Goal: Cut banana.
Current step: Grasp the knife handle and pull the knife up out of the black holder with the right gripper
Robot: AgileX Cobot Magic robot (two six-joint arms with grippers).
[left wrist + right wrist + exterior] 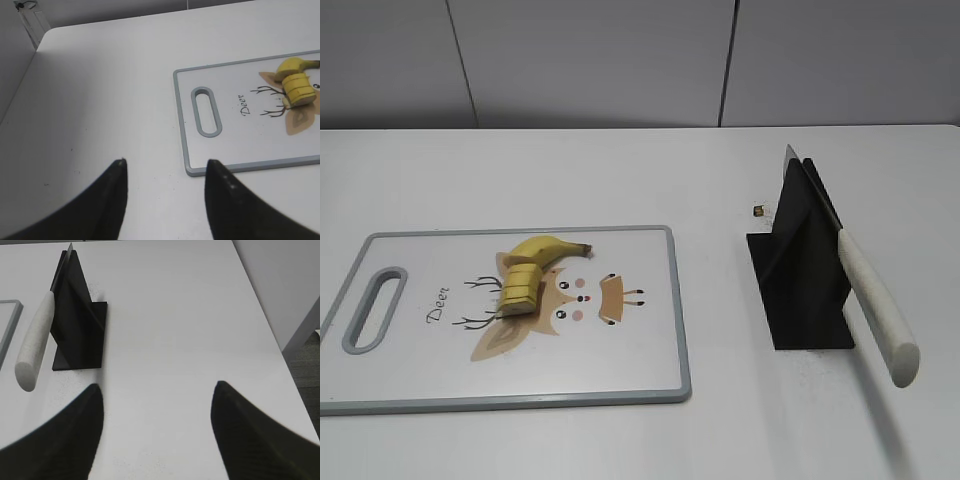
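Yellow banana (535,270), one end already sliced into rounds, lies mid-way across the grey-rimmed white cutting board (650,370); white-handled knife (875,305) sits in the black stand (805,275), well right of the board. Left gripper (165,167) and right gripper (157,390) both gape wide, empty. Risk: loose slices could scatter or roll off the board if a finger nudges them.

Lab-like test bench: bare white table (620,170), plain grey wall panels (590,60).

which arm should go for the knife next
Right, probably. The right gripper is open and empty over bare table close to the black stand, where the knife rests, handle toward it. The left gripper sits beyond the cutting board's handle end.
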